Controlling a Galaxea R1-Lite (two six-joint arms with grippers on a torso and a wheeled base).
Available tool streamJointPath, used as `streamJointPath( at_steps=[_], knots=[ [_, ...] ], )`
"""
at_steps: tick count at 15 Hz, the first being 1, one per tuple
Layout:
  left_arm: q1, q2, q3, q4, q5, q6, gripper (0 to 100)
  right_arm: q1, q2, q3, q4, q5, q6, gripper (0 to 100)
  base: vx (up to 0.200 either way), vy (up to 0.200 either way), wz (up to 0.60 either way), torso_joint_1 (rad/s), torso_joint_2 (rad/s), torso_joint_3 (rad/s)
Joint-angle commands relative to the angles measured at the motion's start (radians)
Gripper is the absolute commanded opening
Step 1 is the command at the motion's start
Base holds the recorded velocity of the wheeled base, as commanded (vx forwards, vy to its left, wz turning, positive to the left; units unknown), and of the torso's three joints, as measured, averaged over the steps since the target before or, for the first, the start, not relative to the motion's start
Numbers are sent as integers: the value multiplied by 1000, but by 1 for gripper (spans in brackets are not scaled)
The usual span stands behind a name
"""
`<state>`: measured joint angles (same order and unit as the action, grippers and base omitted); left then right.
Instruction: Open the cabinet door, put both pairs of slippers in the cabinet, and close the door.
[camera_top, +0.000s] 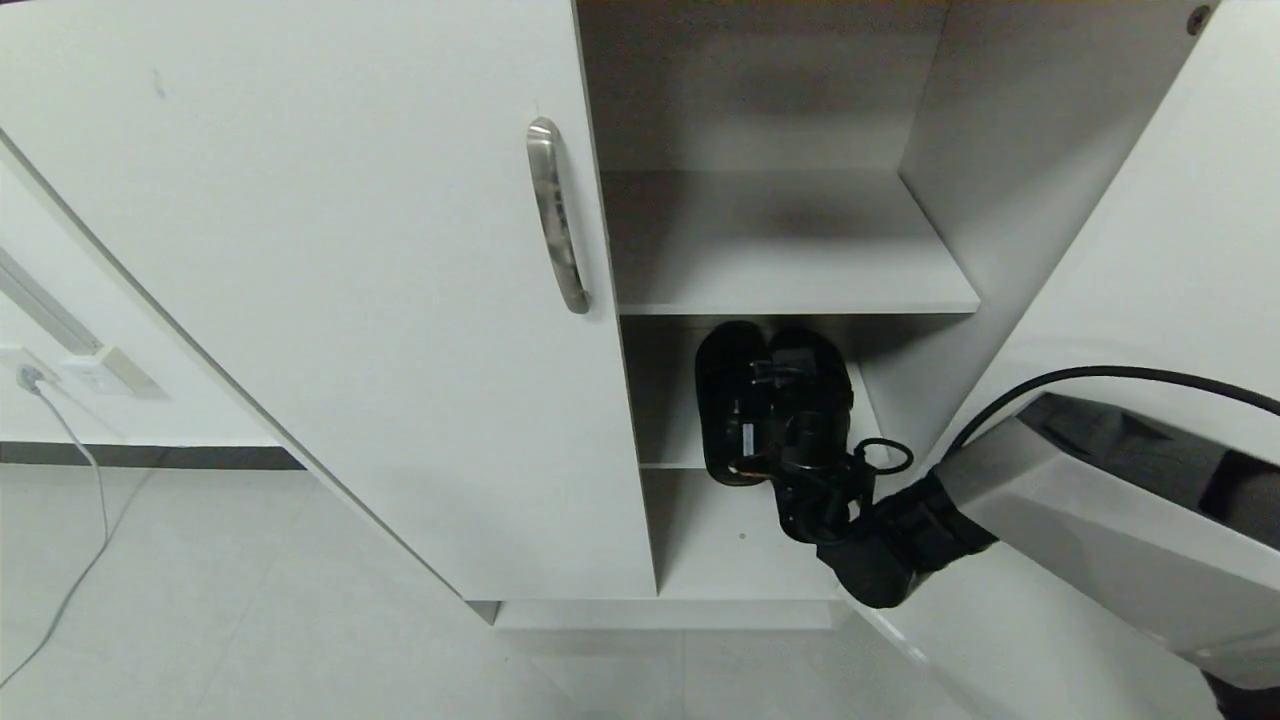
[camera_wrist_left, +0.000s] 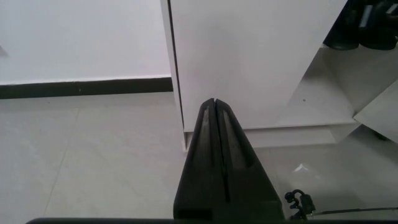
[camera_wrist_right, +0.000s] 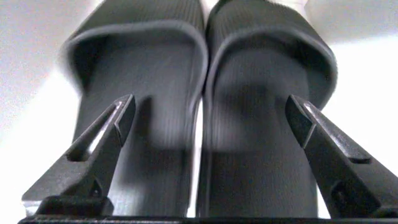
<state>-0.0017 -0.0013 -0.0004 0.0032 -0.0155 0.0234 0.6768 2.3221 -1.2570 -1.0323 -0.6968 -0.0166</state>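
A pair of black slippers (camera_top: 733, 400) lies side by side on the cabinet's middle shelf (camera_top: 660, 445), heels at its front edge. My right gripper (camera_top: 778, 390) is open just above and in front of them. In the right wrist view its fingers (camera_wrist_right: 106, 143) stand wide apart on either side of the slippers (camera_wrist_right: 267, 68), with no touch visible. The cabinet's right door (camera_top: 1150, 250) is swung open, and the left door (camera_top: 350, 280) with its metal handle (camera_top: 557, 215) is closed. My left gripper (camera_wrist_left: 214, 106) is shut on nothing, low over the floor in front of the cabinet's closed door (camera_wrist_left: 249, 56).
The upper shelf (camera_top: 780, 240) and the bottom shelf (camera_top: 720, 540) are bare. A wall socket with a cable (camera_top: 30, 380) hangs at the far left, the cable trailing onto the tiled floor (camera_top: 250, 620). A dark baseboard (camera_wrist_left: 87, 87) runs along the wall.
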Motion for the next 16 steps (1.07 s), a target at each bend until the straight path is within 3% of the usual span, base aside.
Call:
streamJointPath(
  at_steps=[1,5,8,13,16],
  knots=[
    [0,1,-1,0,0,0,0,63,-162,217,-89,0,3,100,0,0,0,0,0,0],
    [0,1,-1,0,0,0,0,119,-236,439,-212,5,21,100,0,0,0,0,0,0],
    [0,1,0,0,0,0,0,127,-234,452,-215,17,37,100,0,0,0,0,0,0],
    [0,1,-1,0,0,-2,0,135,-230,462,-216,17,38,100,-200,0,0,4,4,1],
    [0,1,-1,0,0,-2,0,135,-233,467,-219,17,38,100,0,0,0,0,0,0]
  ],
)
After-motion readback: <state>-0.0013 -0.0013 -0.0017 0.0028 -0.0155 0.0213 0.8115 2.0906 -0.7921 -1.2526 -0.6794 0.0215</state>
